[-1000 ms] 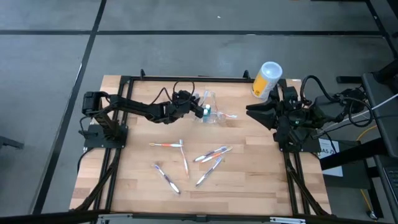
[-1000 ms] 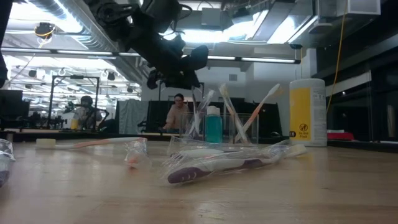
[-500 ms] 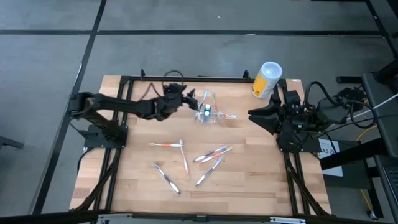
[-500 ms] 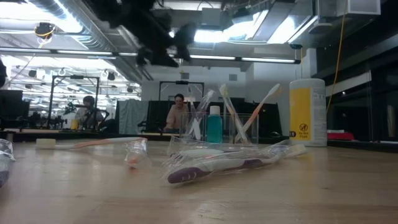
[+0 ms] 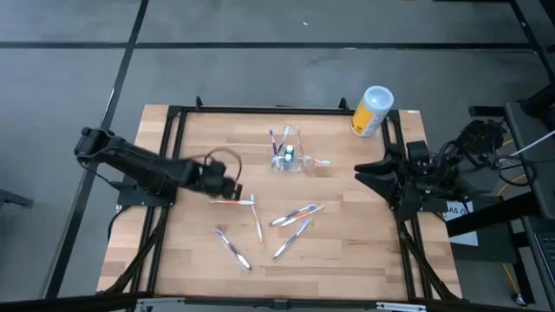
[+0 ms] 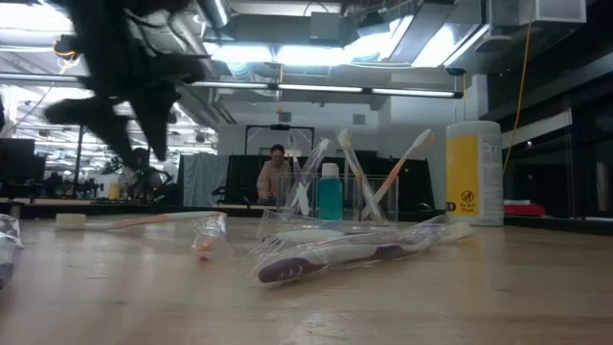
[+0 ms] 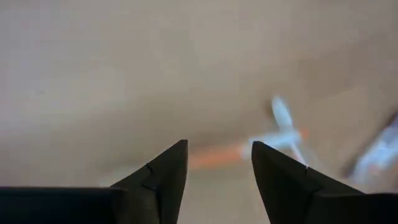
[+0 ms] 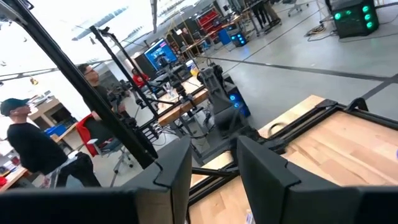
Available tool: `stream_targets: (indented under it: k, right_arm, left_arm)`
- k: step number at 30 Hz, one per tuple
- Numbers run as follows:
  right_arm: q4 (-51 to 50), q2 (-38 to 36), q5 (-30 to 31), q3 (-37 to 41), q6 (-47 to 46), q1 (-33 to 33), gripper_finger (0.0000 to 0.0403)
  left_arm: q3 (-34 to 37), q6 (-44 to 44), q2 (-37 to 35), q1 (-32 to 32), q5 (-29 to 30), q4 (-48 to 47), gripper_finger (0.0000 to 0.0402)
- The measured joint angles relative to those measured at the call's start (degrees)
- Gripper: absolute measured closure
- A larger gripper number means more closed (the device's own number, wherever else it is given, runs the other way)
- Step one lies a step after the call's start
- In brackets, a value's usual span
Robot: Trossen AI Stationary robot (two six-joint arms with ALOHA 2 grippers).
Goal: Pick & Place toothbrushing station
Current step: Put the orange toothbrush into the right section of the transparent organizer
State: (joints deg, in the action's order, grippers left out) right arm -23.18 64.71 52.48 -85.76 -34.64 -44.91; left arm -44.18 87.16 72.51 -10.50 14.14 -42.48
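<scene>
Fingers of my left gripper (image 7: 214,171) stand apart, empty; orange brush (image 7: 214,155) lies just past them. Drop down straight.

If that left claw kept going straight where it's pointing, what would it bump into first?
Probably the orange-handled toothbrush lying on the table: it shows just beyond the left gripper, whose jaws stand apart and empty. Depth is hard to judge.

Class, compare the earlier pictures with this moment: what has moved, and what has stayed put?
The left gripper has left the toothbrushing station and swung back toward the orange toothbrush, jaws open and empty. The right gripper drew back slightly. Station, yellow canister and loose toothbrushes stayed put.
</scene>
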Motion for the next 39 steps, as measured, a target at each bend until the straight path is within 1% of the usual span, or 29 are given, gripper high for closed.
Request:
stream_targets:
  k: [1,2,5,6,9,11,14,18,20,21,22,23,25,27,28,30,33,34,35,37,39]
  right_arm:
    - [0.1,0.2,0.5,0.0,-0.1,-0.3,0.0273]
    - [0.3,0.4,1.0,0.0,-0.1,-0.6,0.0273]
    - [1.5,0.9,2.2,0.0,0.4,-1.3,0.0273]
    - [1.9,1.1,2.4,0.0,0.5,-1.5,0.0273]
    - [2.7,1.5,2.6,0.0,0.8,-1.8,0.0273]
    - [3.1,1.7,2.9,0.0,1.6,-1.8,0.0273]
    - [3.1,1.9,3.6,0.0,2.2,-1.8,0.0273]
    - [3.3,1.9,4.1,0.0,2.3,-1.8,0.0273]
    - [3.5,1.9,4.1,0.0,2.5,-1.8,0.0273]
    - [3.5,1.9,4.1,0.0,2.5,-1.8,0.0273]
    - [3.5,1.9,4.1,0.0,2.5,-1.8,0.0273]
    - [3.5,1.9,4.1,0.0,2.5,-1.8,0.0273]
    - [3.5,1.9,4.1,0.0,2.4,-1.8,0.0273]
    - [3.5,1.9,4.0,0.0,2.0,-1.8,0.0273]
    - [3.5,1.9,3.8,0.0,1.6,-1.8,0.0273]
    - [3.5,1.7,3.3,0.0,0.8,-1.8,0.0273]
    - [3.5,1.5,2.5,0.0,-0.2,-1.8,0.0273]
    - [3.5,1.5,2.4,0.0,-0.6,-1.8,0.0273]
    - [3.5,1.5,2.3,0.0,-0.7,-1.8,0.0273]
    - [3.5,1.5,2.4,0.0,-0.8,-1.8,0.0273]
    - [3.5,1.5,2.4,0.0,-0.8,-1.8,0.0273]
  left_arm:
    - [0.7,5.9,0.1,-2.5,0.2,1.3,0.0222]
    - [1.3,11.9,0.0,-4.9,1.9,2.6,0.0217]
    - [1.6,31.1,-0.5,-11.7,11.6,3.8,0.0205]
    - [1.6,34.5,-0.6,-13.4,14.5,4.6,0.0203]
    - [1.6,35.9,-0.3,-14.8,14.5,11.4,0.0200]
    - [1.4,35.7,0.6,-14.8,16.1,17.2,0.0201]
    - [1.4,35.7,2.3,-13.5,15.6,16.9,0.0209]
    - [1.5,36.1,5.7,-11.3,11.7,16.1,0.0223]
    - [1.5,35.3,6.9,-11.1,10.6,15.6,0.0227]
    - [1.5,33.1,7.3,-11.1,10.8,15.0,0.0229]
    - [1.5,29.1,7.5,-11.1,11.6,14.4,0.0230]
    - [1.5,22.8,7.6,-11.1,12.9,14.1,0.0230]
    - [1.1,5.6,7.1,-11.1,14.7,14.2,0.0230]
    - [-0.3,-13.9,5.7,-10.9,14.9,13.2,0.0229]
    - [-1.2,-22.6,5.2,-10.7,14.1,12.2,0.0228]
    - [-2.2,-35.3,4.8,-10.0,10.3,9.0,0.0226]
    - [-2.5,-47.6,5.0,-8.5,2.5,5.3,0.0225]
    - [-2.6,-51.6,5.4,-8.2,0.7,4.0,0.0224]
    - [-2.6,-55.4,5.9,-7.7,-0.6,2.4,0.0224]
    - [-2.5,-61.7,6.6,-6.6,-1.4,-1.2,0.0224]
    - [-2.5,-66.7,7.2,-4.9,-2.0,-1.0,0.0224]
